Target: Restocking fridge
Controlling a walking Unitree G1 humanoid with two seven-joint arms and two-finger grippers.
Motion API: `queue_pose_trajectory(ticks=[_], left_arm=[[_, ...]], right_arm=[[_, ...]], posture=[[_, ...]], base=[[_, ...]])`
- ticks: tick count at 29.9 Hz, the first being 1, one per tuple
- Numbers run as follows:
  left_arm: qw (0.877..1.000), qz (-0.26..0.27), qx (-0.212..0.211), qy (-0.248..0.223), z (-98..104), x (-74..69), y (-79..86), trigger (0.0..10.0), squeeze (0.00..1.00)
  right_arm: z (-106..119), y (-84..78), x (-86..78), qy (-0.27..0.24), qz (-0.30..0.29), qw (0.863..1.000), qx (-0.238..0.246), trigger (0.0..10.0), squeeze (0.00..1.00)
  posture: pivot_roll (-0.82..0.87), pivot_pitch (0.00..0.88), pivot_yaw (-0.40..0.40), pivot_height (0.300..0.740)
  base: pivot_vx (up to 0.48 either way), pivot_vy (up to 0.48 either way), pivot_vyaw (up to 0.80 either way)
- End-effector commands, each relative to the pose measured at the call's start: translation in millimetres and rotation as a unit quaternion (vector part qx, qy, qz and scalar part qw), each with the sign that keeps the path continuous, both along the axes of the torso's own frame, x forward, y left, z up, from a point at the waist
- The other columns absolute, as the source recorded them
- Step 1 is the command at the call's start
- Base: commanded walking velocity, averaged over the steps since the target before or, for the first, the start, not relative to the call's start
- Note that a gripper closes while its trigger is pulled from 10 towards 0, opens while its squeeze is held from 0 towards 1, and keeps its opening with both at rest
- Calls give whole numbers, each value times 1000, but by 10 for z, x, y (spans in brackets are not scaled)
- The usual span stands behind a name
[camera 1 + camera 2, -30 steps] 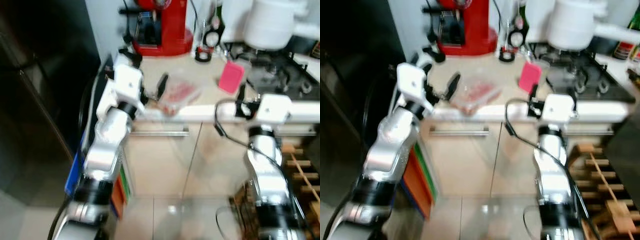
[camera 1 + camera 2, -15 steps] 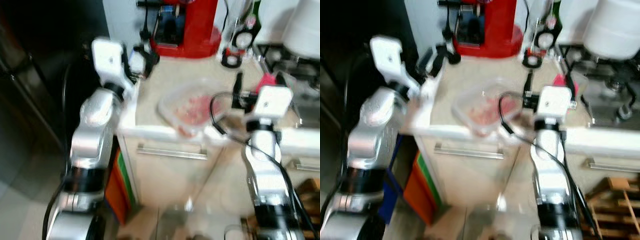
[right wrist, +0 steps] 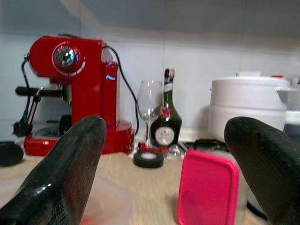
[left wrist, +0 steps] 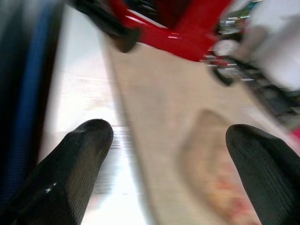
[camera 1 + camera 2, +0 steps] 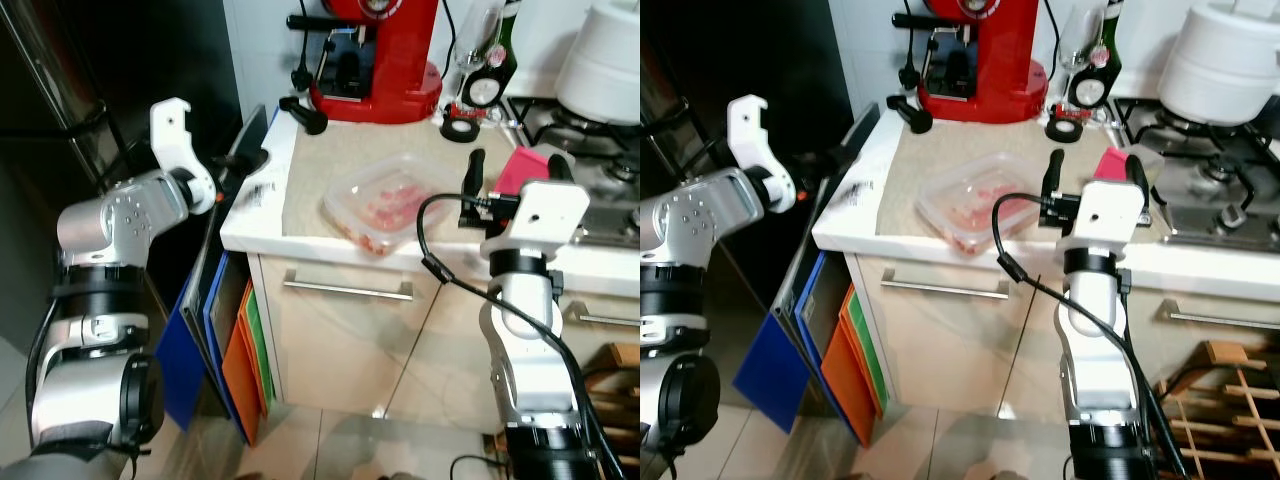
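A clear plastic container [image 5: 392,201] holding red pieces of food sits on the beige countertop [image 5: 330,160] near its front edge, in front of the red coffee machine [image 5: 378,50]. The right gripper [image 5: 512,172] hovers just beside the container with its black fingers spread apart and nothing between them, a pink lid [image 3: 206,193] lying on the counter ahead of it. The left gripper [image 5: 240,160] is raised off the counter's left edge next to the dark fridge [image 5: 90,90], its fingers also parted and empty.
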State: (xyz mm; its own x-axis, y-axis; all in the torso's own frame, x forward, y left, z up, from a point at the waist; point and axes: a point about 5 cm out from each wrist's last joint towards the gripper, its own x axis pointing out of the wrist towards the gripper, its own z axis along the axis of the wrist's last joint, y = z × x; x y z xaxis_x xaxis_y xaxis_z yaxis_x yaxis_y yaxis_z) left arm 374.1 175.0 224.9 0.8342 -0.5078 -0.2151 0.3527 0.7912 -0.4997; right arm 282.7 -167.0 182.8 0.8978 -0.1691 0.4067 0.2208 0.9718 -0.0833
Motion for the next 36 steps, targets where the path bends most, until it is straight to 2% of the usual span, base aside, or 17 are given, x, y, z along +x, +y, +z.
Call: queue_pose_trajectory(ticks=[1,3,5,9,15,18,30,36], left_arm=[[998,-30,-45,9,136,24,-71,10000,0],[995,-53,-78,4,232,33,-167,10000,0],[994,-54,-90,7,247,45,-190,10000,0],[995,-55,-84,26,148,53,-253,10000,0],[995,-50,-53,64,-115,53,-282,10000,0],[994,-54,-58,76,-166,43,-297,10000,0],[992,-83,-76,63,-55,50,-415,10000,0],[991,-98,-71,64,-70,44,-505,10000,0]], right_arm=[[54,-31,-19,-3,-7,1000,9,10000,0],[52,-40,-45,0,-9,1000,9,10000,0],[51,-40,-63,2,-9,1000,8,10000,0],[33,-34,-83,9,-8,1000,7,10000,0],[32,-24,-112,15,-10,1000,8,10000,0],[18,-13,-125,17,-12,1000,10,10000,0],[6,-20,-163,23,-18,1000,12,10000,0],[2,-19,-166,25,-19,999,11,10000,0]], posture=[[-50,0,62,740],[-58,0,61,740],[-60,0,60,740],[-70,0,63,740],[-76,0,72,740],[-77,0,83,740],[-101,0,90,740],[-105,0,90,740]], base=[[0,0,0],[0,0,0],[0,0,0],[0,0,0],[0,0,0],[0,0,0],[0,0,0],[0,0,0]])
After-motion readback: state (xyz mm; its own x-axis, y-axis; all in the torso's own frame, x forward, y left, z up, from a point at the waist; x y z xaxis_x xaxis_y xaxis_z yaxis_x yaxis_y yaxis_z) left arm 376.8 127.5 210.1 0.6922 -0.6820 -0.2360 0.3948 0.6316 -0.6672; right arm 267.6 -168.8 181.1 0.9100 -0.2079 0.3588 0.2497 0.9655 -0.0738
